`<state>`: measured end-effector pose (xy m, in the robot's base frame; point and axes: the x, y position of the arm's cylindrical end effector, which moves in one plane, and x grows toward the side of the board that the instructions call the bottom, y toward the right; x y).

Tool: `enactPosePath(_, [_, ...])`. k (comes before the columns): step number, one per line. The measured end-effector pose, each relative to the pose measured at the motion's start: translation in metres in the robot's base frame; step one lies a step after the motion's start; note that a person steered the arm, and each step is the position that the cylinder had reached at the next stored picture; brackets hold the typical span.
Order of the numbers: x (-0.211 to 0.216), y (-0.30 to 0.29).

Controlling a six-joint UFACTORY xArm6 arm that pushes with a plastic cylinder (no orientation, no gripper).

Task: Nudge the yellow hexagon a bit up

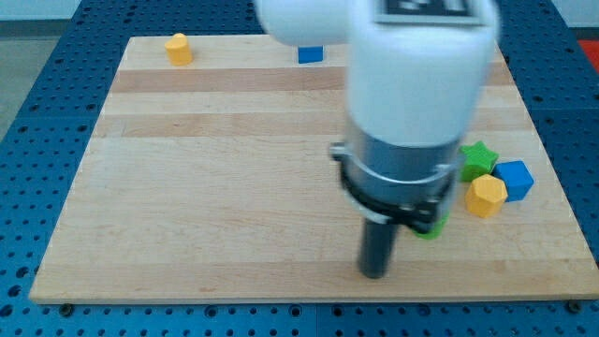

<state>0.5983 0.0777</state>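
My tip [374,275], a bare rod with nothing to grasp, rests on the board [215,187]. The yellow hexagon [486,196] lies up-right of it, touching a blue block [514,179] and green star [478,157]. Far up-left: another blue block [311,54], yellow block [179,48].

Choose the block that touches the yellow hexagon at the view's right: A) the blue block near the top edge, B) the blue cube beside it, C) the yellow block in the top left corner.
B: the blue cube sits against the yellow hexagon on its upper right side.
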Motion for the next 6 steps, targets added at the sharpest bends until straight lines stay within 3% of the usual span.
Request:
enactPosePath(2, [-0.004, 0.099])
enactPosePath(6, [-0.067, 0.144])
